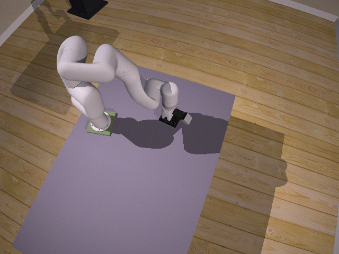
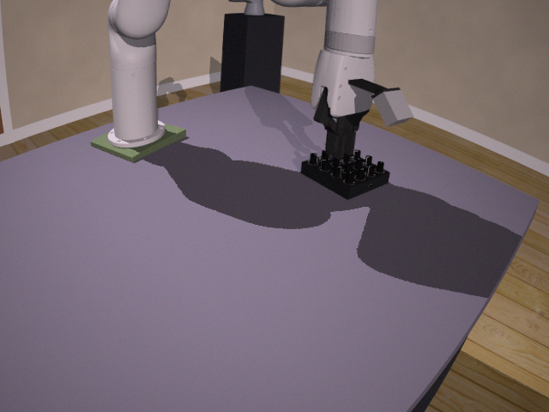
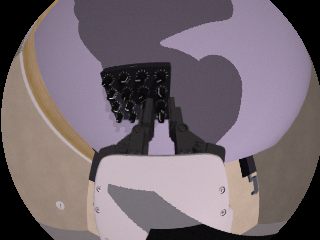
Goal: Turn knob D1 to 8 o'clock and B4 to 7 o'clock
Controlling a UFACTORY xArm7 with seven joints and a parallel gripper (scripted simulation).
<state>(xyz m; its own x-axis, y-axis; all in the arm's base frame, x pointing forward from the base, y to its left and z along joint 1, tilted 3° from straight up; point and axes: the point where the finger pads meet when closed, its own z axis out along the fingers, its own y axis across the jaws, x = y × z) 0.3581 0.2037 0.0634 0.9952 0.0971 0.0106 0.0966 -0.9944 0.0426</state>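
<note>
The black knob box (image 1: pixel 175 125) (image 2: pixel 325 182) (image 3: pixel 151 67) stands flat on the table, its socket side away from my gripper body in the wrist view. My gripper (image 2: pixel 340 156) (image 3: pixel 161 106) points down over the box, its fingers slightly apart with a narrow gap and nothing held. The tips look raised just above the knobs, over the column of knobs 4. Knob B4 (image 2: pixel 336 171) (image 3: pixel 161 92) is visible beyond the tips. Knob D1 (image 3: pixel 119 117) is at the near left corner of the box in the wrist view; the fingers hide it in the exterior view. Both pointing directions are too small to read surely.
The purple table top (image 1: pixel 117 191) (image 2: pixel 199 287) carries the green base plate (image 1: pixel 110 131) (image 2: pixel 133 155) of the arm, left of the box. The knobs around the fingers stand close together. A black pedestal (image 2: pixel 252 53) stands beyond the table.
</note>
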